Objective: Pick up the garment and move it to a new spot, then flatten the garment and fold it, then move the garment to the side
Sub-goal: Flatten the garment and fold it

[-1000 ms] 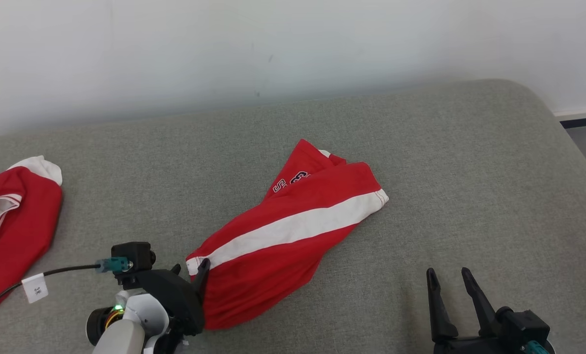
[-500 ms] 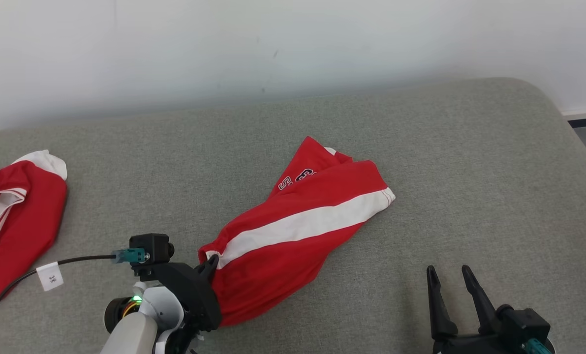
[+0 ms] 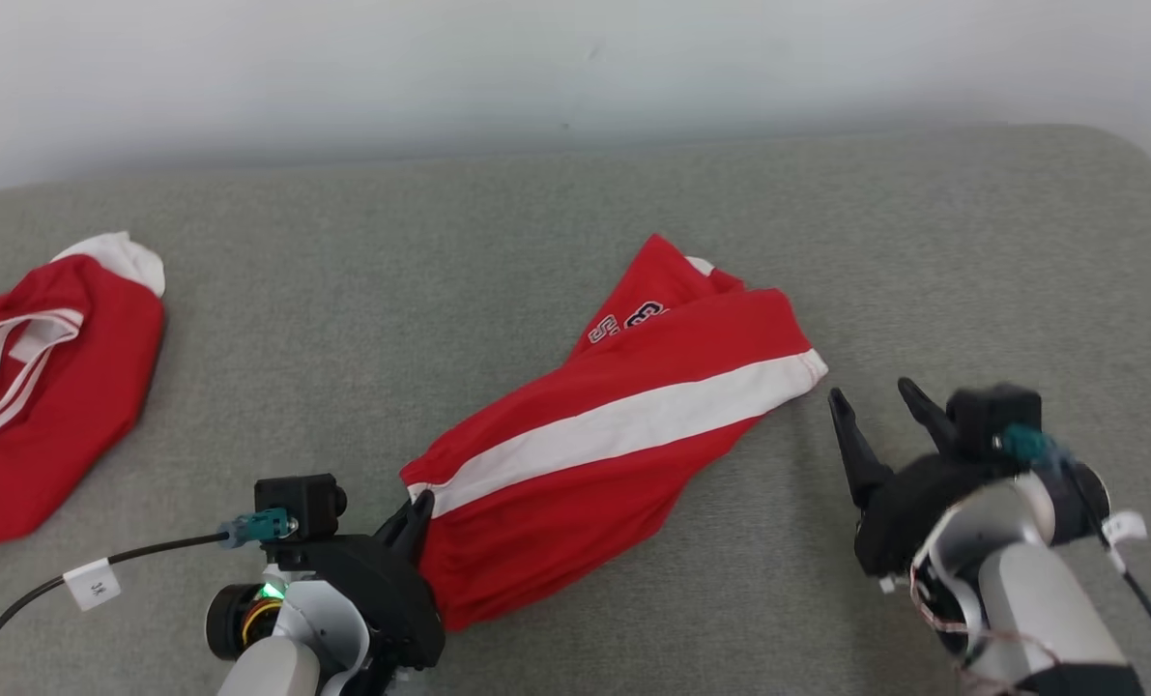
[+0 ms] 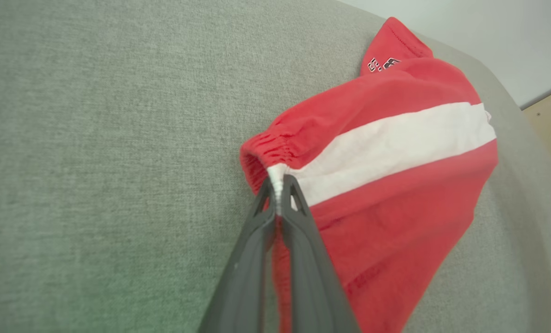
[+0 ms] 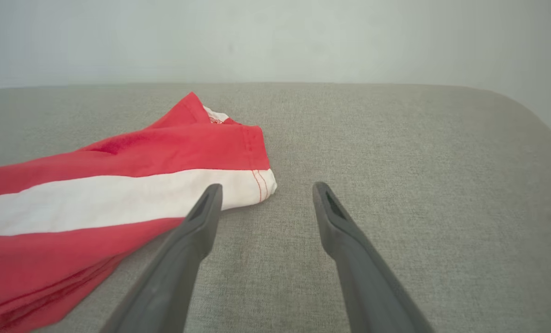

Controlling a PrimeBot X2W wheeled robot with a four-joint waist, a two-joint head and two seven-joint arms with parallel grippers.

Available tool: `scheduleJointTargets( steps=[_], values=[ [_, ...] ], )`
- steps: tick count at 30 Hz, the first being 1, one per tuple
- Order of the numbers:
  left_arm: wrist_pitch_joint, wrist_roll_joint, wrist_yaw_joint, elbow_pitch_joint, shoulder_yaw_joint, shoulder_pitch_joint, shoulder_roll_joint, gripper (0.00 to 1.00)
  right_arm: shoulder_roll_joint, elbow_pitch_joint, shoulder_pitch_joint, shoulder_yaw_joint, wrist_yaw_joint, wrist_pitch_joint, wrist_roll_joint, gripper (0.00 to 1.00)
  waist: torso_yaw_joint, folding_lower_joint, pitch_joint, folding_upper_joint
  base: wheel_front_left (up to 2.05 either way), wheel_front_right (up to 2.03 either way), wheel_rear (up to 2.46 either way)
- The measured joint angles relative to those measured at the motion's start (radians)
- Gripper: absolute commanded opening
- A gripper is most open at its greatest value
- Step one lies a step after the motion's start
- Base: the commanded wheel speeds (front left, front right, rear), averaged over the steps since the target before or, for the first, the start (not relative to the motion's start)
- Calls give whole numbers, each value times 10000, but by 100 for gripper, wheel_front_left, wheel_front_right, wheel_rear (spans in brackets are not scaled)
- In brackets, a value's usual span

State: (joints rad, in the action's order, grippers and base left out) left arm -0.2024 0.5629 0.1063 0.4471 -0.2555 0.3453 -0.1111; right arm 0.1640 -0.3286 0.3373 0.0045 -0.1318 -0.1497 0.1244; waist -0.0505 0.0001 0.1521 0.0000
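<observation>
The garment (image 3: 614,435) is a pair of red shorts with a white side stripe, lying crumpled across the middle of the grey padded surface. My left gripper (image 3: 418,510) is shut on the elastic waistband at the garment's near-left end; the left wrist view shows both fingers pinching the white stripe's end on the garment (image 4: 395,138), with the left gripper (image 4: 280,185) closed tight. My right gripper (image 3: 875,396) stands open just right of the garment's hem corner. In the right wrist view the right gripper (image 5: 266,187) has nothing between its fingers, and the garment (image 5: 118,185) lies to its left.
A second red and white garment (image 3: 43,387) lies at the far left of the grey surface (image 3: 971,261). A white wall rises behind. The surface's rounded edge runs at the right, with floor beyond it. A cable with a white tag (image 3: 92,585) trails from my left wrist.
My left gripper has shut on the garment's waistband. My right gripper has moved toward the hem corner. The head view has shifted, so everything sits further right and higher.
</observation>
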Motion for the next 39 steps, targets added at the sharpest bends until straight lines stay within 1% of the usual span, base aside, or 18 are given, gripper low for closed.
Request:
scheduleJointTargets(
  steps=[6,9,12,17,21,23,24,26,27,28,30,31,35,39],
  values=[
    [163,-29,50,-188,-215,117,88,0,165,-982,1249,-284,0,-1638,38,100,344,0,487,1,0,0,0],
    [215,-29,71,-196,-322,311,134,0,119,-1476,1749,-548,0,-2123,-50,100,494,1,736,1,0,0,0],
    [311,-27,79,-171,-380,457,174,0,21,-1833,2195,-761,0,-2305,-184,100,627,1,969,1,0,0,0],
    [439,4,84,-105,-424,583,186,0,-155,-2334,2605,-662,0,-2615,-286,100,784,1,1263,1,0,0,0],
    [514,23,94,-29,-441,647,180,0,-230,-2337,2690,-612,0,-2742,-537,100,815,0,1331,1,0,0,0],
    [518,90,94,6,-443,650,176,0,-234,-2265,2679,-462,0,-2771,-621,97,798,0,1322,0,0,0,0],
    [529,92,94,23,-441,651,173,0,-230,-2215,2658,-389,0,-2744,-650,90,783,0,1320,1,0,0,0],
    [589,104,94,40,-435,656,169,0,-209,-2113,2628,-215,0,-2708,-767,70,746,0,1328,0,0,0,0],
    [604,109,94,50,-437,660,167,0,-203,-2079,2627,-138,0,-2681,-813,51,730,-1,1334,0,0,0,0],
    [606,111,94,63,-439,663,165,0,-199,-2040,2626,-67,0,-2665,-848,46,716,0,1342,0,0,0,0],
    [616,150,94,88,-451,682,165,0,-190,-2006,2628,8,0,-2627,-911,18,699,-1,1358,1,0,0,0],
    [619,196,94,105,-462,700,167,0,-165,-1983,2628,63,0,-2562,-970,0,698,0,1358,1,0,0,0],
    [805,196,94,161,-487,711,171,0,-174,-1873,2601,52,0,-2451,-1147,0,700,0,1290,0,0,0,0],
    [1436,341,96,-19,-290,709,173,0,-288,-1501,2428,-75,0,-2209,-955,0,687,0,1097,1,0,0,0]
  ],
)
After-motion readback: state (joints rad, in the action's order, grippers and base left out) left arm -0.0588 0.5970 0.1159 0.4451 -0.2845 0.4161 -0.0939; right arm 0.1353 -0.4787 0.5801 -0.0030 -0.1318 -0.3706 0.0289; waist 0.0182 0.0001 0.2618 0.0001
